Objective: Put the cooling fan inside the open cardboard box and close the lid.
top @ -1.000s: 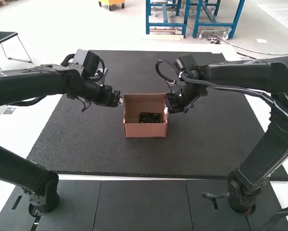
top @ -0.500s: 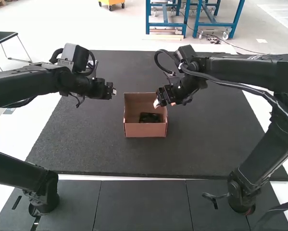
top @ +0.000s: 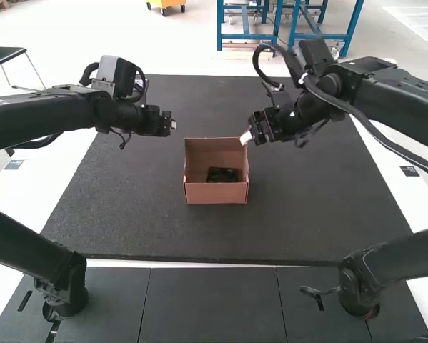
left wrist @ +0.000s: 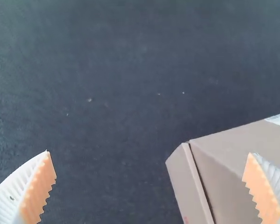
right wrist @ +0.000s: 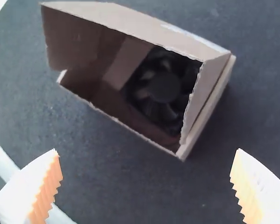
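High view: the fan (top: 224,174) sits inside the box (top: 215,191), open-topped, at the middle of the mat (top: 128,214). The right claw (top: 248,136), fingers spread and empty, hangs nearer (just off the box's far right corner). The left claw (top: 169,123), likewise spread, hangs farther off.

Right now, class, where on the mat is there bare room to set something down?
Bare: the mat between the front wall of the cardboard box and the mat's near edge, and the stretches at either side of the box. Crowded: the box's far corners, where the left gripper and right gripper hang open, and inside it, where the cooling fan lies.
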Tool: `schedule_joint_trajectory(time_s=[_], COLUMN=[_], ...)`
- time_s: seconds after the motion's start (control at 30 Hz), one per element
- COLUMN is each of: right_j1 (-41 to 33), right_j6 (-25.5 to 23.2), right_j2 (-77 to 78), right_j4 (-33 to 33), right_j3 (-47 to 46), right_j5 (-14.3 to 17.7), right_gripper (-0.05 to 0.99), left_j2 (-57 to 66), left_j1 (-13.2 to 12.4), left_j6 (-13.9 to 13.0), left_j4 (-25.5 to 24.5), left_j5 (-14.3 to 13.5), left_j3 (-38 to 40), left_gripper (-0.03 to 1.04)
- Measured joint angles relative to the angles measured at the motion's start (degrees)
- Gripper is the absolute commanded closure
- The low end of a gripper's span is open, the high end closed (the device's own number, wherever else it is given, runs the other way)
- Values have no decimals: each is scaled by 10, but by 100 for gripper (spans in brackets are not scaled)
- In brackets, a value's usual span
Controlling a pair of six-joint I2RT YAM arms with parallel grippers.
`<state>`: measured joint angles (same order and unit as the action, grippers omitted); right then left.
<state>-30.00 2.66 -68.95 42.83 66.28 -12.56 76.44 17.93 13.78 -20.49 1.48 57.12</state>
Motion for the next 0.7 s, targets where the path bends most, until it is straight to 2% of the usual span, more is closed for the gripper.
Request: schedule_joint_trajectory(time_s=[0.33,0.57,0.7], right_j1=[-1,-2,-1], right_j6=[24,26,26], right_j2=[76,99,103], right_j4=[51,83,99], right_j3=[0,0,1], right_j5=[16,21,25], right_gripper=[12,12,12], left_j2=[44,53,56], left_j1=[46,62,75], left_j6=[2,4,4], left_j4=[12,9,-10], left_j5=[0,0,1], left_j3=[43,46,47], left_gripper=[7,7,7])
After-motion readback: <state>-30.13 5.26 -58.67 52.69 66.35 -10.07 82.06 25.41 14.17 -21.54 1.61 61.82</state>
